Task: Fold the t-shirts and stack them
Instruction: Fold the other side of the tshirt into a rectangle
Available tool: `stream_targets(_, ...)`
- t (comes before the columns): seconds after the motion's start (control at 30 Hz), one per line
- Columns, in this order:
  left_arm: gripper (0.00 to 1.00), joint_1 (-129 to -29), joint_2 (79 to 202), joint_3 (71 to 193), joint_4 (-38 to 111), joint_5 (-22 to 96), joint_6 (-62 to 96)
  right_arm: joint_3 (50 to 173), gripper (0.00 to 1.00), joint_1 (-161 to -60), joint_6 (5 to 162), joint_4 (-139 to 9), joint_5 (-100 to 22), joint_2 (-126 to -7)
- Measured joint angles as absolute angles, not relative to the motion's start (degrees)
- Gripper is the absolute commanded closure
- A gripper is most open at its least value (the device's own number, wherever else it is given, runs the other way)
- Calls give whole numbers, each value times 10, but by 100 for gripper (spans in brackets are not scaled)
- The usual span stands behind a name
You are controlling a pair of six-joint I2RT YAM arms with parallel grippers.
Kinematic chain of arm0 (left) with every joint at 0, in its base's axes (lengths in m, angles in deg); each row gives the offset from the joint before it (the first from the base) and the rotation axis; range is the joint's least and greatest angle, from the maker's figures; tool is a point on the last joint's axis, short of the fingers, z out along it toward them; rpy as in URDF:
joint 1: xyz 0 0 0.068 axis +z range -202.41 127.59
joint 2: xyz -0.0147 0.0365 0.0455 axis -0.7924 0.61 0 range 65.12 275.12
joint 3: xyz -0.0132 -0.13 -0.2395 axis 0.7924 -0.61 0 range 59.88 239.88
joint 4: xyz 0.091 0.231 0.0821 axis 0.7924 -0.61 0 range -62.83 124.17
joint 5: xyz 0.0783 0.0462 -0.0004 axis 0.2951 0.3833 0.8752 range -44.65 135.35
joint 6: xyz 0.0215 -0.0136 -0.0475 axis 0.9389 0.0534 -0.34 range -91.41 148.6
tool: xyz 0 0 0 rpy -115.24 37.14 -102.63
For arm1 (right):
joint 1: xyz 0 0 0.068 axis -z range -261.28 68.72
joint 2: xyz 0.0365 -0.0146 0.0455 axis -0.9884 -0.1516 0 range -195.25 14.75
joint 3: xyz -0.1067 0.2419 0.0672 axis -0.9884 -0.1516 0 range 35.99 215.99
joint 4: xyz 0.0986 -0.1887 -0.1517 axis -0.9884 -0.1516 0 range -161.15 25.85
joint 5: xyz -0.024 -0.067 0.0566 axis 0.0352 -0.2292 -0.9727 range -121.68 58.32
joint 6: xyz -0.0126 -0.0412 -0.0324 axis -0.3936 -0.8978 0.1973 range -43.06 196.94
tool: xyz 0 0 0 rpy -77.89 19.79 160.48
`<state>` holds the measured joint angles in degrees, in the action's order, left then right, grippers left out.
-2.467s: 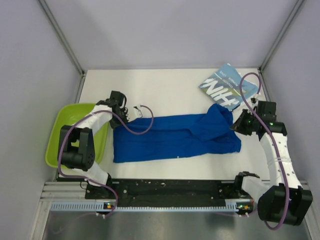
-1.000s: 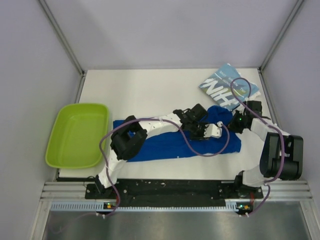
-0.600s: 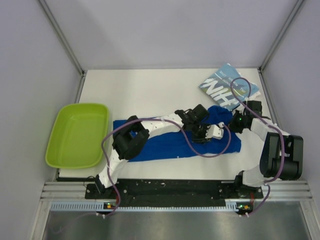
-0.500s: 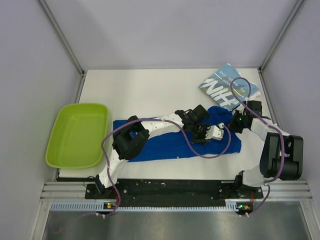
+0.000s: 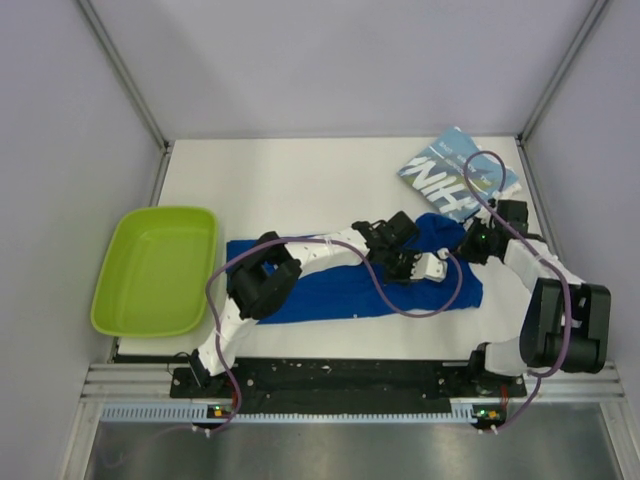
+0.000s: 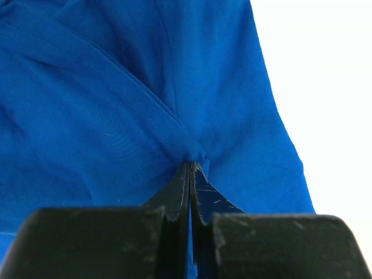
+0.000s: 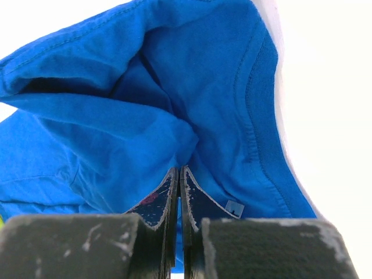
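The royal blue t-shirt [image 5: 340, 285] lies folded lengthwise across the near middle of the table. My left gripper [image 5: 402, 262] reaches over it and is shut on a pinch of the blue cloth [image 6: 192, 152] near its right part. My right gripper [image 5: 470, 243] sits at the shirt's right end and is shut on a fold of the same blue shirt [image 7: 174, 139]. The teal-blue t-shirt [image 5: 455, 175] with large white lettering lies folded at the far right.
A lime-green plastic tub [image 5: 155, 270] stands at the left edge, empty. The left arm's purple cable [image 5: 400, 305] loops over the blue shirt. Grey walls enclose the white table [image 5: 300, 180].
The left arm has swung from beside the tub across to the shirt's right part and closed on cloth. The right arm has come down. In the last second little has moved.
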<state>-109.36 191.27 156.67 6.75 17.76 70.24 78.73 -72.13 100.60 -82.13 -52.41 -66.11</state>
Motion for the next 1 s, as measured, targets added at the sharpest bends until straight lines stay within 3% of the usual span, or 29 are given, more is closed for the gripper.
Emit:
stream_targets(0.3, 100, -1079, 1910, 1631, -16, 128, 705, 779, 100, -721, 1006, -878, -526, -548)
stream_targets(0.8, 100, -1062, 1888, 1596, -123, 70, 809, 607, 100, -725, 1140, -970, -555, -289)
stream_targets(1.0, 100, -1061, 1888, 1594, -123, 70, 821, 603, 100, -728, 1173, -981, -526, -267)
